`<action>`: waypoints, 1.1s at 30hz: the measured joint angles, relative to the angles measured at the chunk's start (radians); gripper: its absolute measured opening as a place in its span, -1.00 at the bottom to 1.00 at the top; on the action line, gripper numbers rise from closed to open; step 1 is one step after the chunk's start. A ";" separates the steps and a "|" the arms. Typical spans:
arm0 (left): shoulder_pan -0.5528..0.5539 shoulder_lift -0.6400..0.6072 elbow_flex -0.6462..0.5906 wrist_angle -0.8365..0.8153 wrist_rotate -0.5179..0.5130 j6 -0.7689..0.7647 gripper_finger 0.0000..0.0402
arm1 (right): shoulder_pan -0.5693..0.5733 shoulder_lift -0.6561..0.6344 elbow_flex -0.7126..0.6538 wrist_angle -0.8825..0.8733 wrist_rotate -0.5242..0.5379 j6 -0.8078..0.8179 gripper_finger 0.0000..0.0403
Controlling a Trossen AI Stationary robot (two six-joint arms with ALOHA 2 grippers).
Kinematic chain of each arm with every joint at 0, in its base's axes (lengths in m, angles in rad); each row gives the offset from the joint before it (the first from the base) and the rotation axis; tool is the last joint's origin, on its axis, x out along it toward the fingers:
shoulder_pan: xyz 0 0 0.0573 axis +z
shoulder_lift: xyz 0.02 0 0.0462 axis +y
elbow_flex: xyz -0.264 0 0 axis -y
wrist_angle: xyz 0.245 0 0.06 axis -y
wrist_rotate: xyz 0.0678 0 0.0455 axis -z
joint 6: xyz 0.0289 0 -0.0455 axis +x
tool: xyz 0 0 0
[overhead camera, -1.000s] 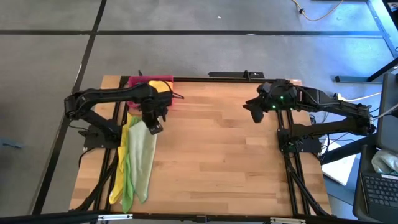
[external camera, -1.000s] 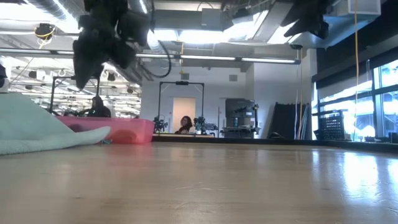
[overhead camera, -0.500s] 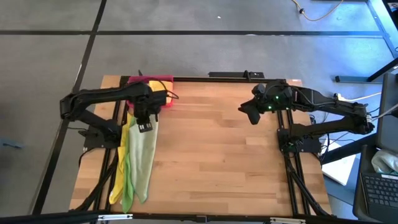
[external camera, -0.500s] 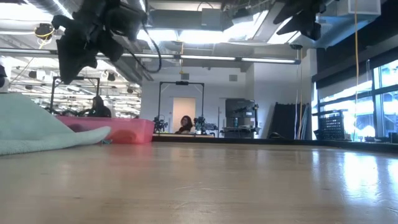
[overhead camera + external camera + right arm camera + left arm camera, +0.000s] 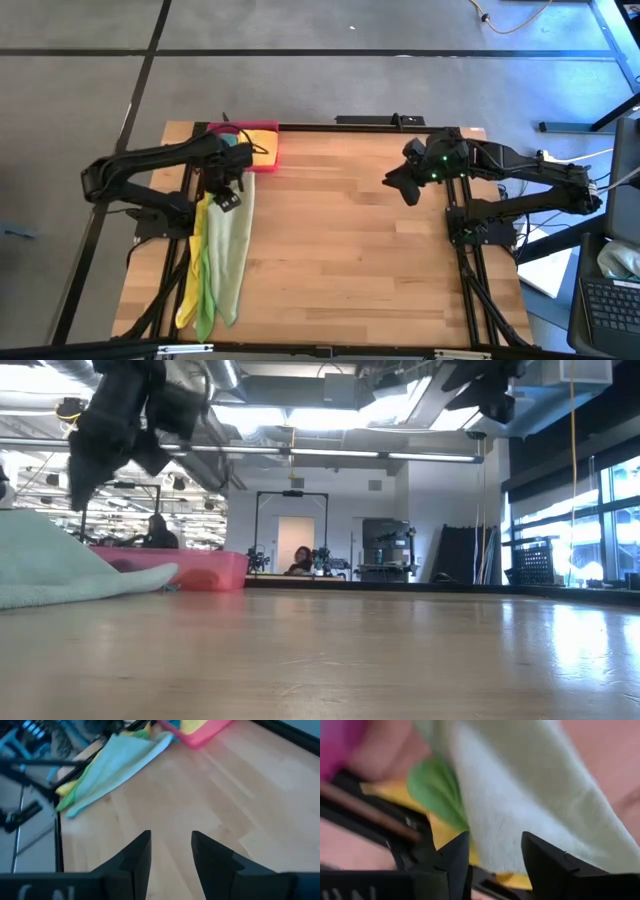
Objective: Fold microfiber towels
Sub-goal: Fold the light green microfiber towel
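On the worktop (image 5: 350, 250), the towels (image 5: 225, 250) are draped in a pile over the left edge, beside the pink tray (image 5: 262, 150). A fresh pick is judged under way: the left gripper (image 5: 226, 195), jaws now spread where they were shut a second ago, is brought back over the pile; a single towel corner must be pinched next. The right gripper (image 5: 395, 185) is held aloft, jaws parted and empty.

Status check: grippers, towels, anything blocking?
Left gripper open above pale olive-green towel. Right gripper open, empty, over bare table. No obstruction seen.
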 joint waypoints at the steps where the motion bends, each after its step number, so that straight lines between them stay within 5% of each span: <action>1: 0.012 0.002 -0.011 -0.013 0.004 -0.018 -0.11 | 0.000 0.000 0.000 -0.002 -0.010 -0.029 -0.29; 12: 0.078 0.015 -0.042 -0.058 0.082 -0.063 -0.01 | 0.000 0.000 0.000 -0.017 -0.057 -0.335 -0.29; 22: 0.049 0.032 -0.088 0.032 0.181 -0.308 -0.03 | 0.005 -0.006 0.000 -0.219 -0.144 -0.294 -0.29; 26: -0.011 0.031 -0.084 0.074 0.215 -0.402 -0.25 | 0.004 -0.031 0.000 -0.285 -0.143 -0.306 -0.29; 33: -0.140 0.031 -0.083 0.234 0.286 -0.582 -0.95 | 0.005 -0.153 0.000 -0.328 -0.139 -0.202 -0.29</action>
